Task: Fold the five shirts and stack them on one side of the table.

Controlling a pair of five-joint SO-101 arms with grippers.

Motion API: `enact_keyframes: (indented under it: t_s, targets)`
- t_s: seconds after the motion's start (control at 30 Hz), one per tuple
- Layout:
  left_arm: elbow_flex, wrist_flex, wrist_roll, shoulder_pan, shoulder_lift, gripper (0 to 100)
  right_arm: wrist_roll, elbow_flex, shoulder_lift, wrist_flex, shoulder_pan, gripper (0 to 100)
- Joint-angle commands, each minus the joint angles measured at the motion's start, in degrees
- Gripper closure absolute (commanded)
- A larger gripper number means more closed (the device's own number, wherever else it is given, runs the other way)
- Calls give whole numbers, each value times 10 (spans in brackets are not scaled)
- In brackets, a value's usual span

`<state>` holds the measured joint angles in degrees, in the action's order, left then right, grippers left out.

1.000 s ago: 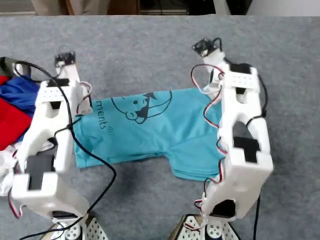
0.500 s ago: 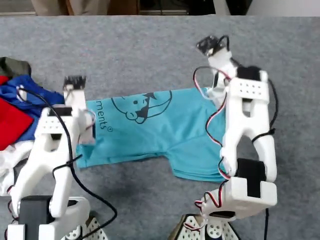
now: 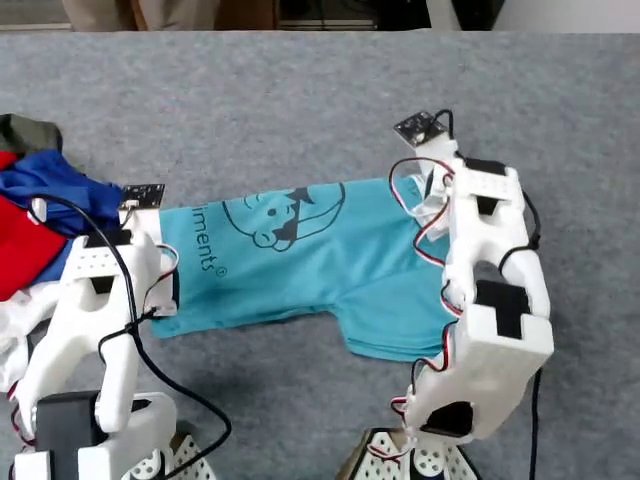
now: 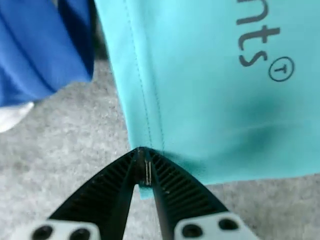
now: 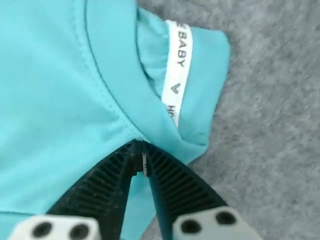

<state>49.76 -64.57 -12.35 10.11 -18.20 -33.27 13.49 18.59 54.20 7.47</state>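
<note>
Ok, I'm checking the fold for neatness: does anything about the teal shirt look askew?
Yes: on the teal shirt one sleeve juts out past the near edge, so the outline is uneven. Left pincer and right pincer each rest on one end.

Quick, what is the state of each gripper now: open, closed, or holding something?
The left gripper is closed and empty, resting on the hem of the teal shirt.
The right gripper is closed and empty, resting on the teal shirt at its collar.
</note>
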Motion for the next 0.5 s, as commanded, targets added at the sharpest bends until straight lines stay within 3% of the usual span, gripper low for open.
enact_keyframes:
  t_s: [0.0,0.27,0.47]
  targets:
    - [-62,-44,-5,4,-13,981,1,-41,-15,29,12,994]
    - [-235,-181,-5,4,-35,981,-26,-37,-202,134,3,991]
    - [-175,-177,-5,-1,-150,981,-145,59,-338,178,-1,990]
